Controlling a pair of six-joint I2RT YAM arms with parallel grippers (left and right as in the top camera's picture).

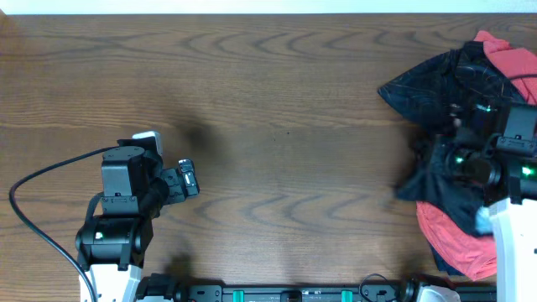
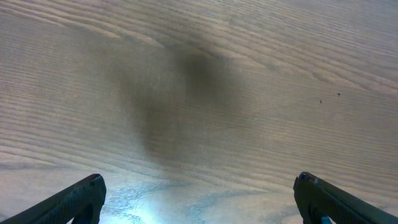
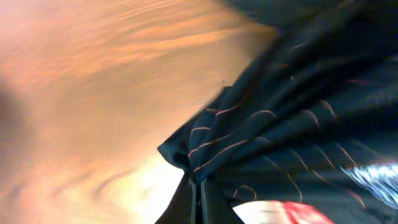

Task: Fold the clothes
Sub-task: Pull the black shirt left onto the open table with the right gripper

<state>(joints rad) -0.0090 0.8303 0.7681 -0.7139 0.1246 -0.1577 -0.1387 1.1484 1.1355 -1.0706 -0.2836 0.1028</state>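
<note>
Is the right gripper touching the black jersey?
Touching. Right wrist view: the right gripper is shut, pinching a fold of the black jersey at its edge.

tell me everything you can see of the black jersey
The black jersey is thin, soft-looking fabric with fine orange-red curved lines. It hangs partly lifted from the right gripper at the right end of the table, partly over a red T-shirt. The right gripper is shut on a pinched fold of it.
</note>
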